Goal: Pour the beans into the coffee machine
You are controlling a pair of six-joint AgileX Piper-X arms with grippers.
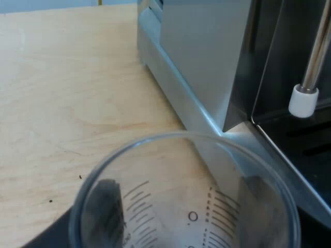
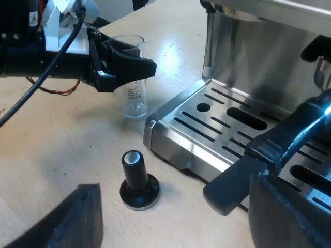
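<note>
While one empty clear measuring glass (image 2: 135, 98) was clamped in the left gripper (image 2: 139, 62), one black-knobbed tamper (image 2: 137, 182) was seen beneath the wide-open right gripper (image 2: 173, 204).

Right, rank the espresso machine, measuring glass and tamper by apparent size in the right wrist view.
Largest: espresso machine.
Then measuring glass and tamper: they look alike, the glass stands farther off, so unranked.

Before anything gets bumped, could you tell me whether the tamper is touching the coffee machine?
Apart. The right wrist view shows the tamper standing on the table, with bare wood between it and the coffee machine.
</note>
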